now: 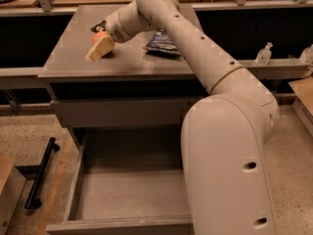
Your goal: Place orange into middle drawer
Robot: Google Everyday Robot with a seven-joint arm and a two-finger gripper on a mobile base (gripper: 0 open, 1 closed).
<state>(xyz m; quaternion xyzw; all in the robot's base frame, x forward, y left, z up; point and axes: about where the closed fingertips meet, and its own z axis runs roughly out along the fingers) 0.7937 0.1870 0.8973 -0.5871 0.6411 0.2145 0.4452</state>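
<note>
The gripper (99,46) hangs over the cabinet top (127,62), jaws open at the orange (99,35), left of a blue bag (162,42). Below, the middle drawer (117,224) stands open; the arm (230,151) covers its right side.

The gripper (96,52) sits low over the left part of the grey cabinet top (132,62), right against the orange (99,35). A blue snack bag (164,43) lies near on its right. Below, the middle drawer (122,195) stands pulled open.
</note>
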